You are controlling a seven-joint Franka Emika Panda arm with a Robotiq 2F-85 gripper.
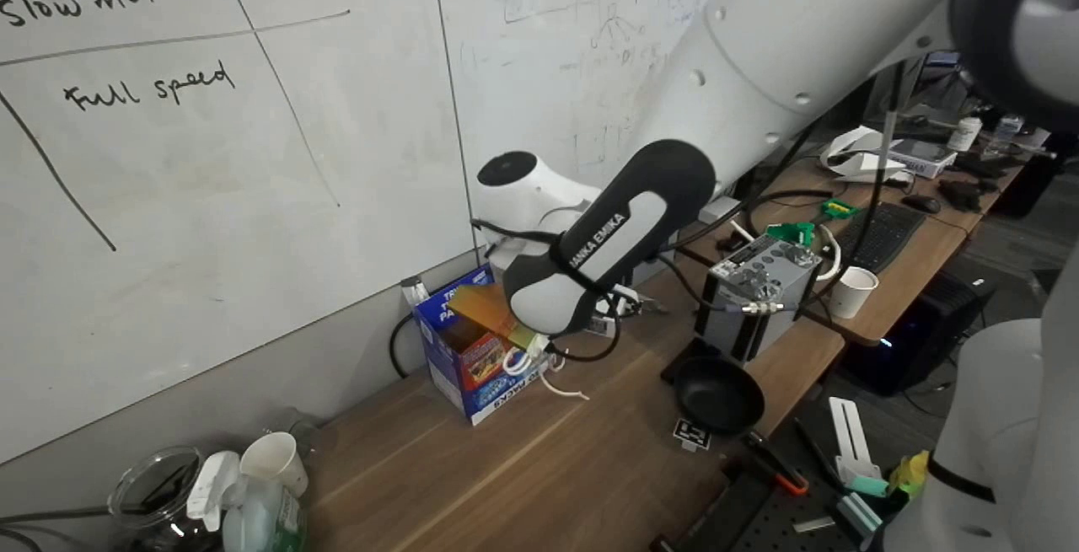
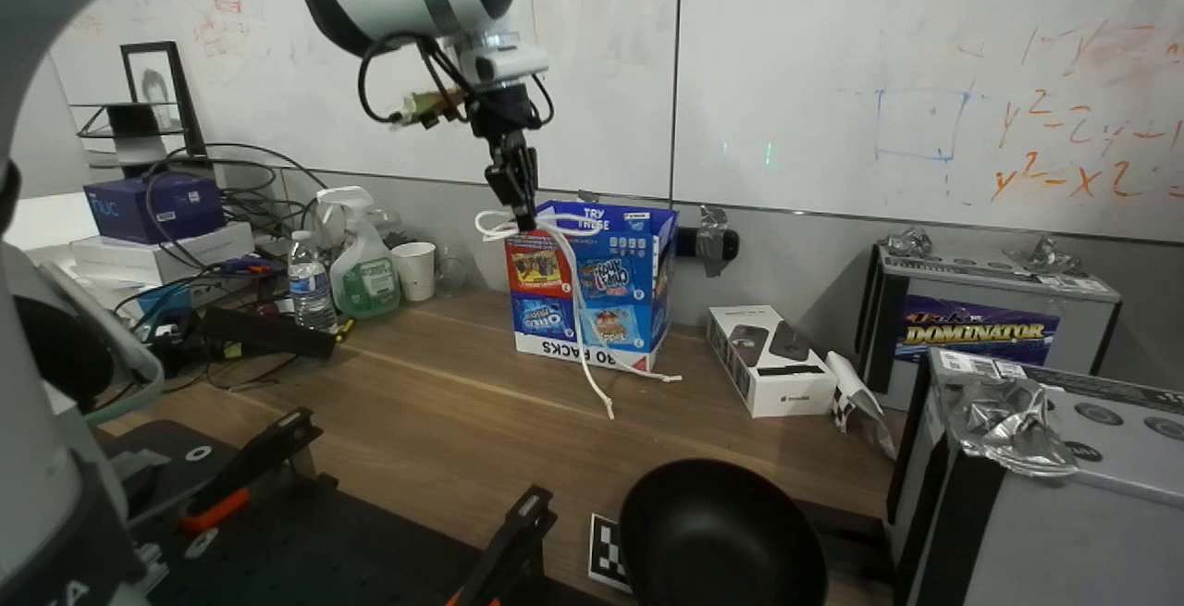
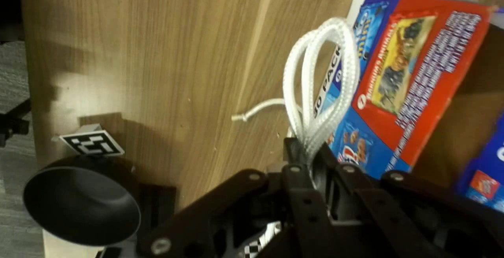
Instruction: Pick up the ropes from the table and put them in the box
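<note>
Wood-grain surface [image 2: 416, 402] spread out below, and here's the arm [image 1: 742, 63] reaching over it, wrist turned down! There stands the box [image 2: 615, 282], blue, open-topped, plastered with snack pictures. Right by its printed side, the tool [image 3: 308, 151], jaws clamped on the rope [image 3: 350, 63]. And look at that rope: white, braided, doubled into loops poking out from the tool's grip, two loose ends dangling below, outside the box; touching the surface or not, I can't tell.
</note>
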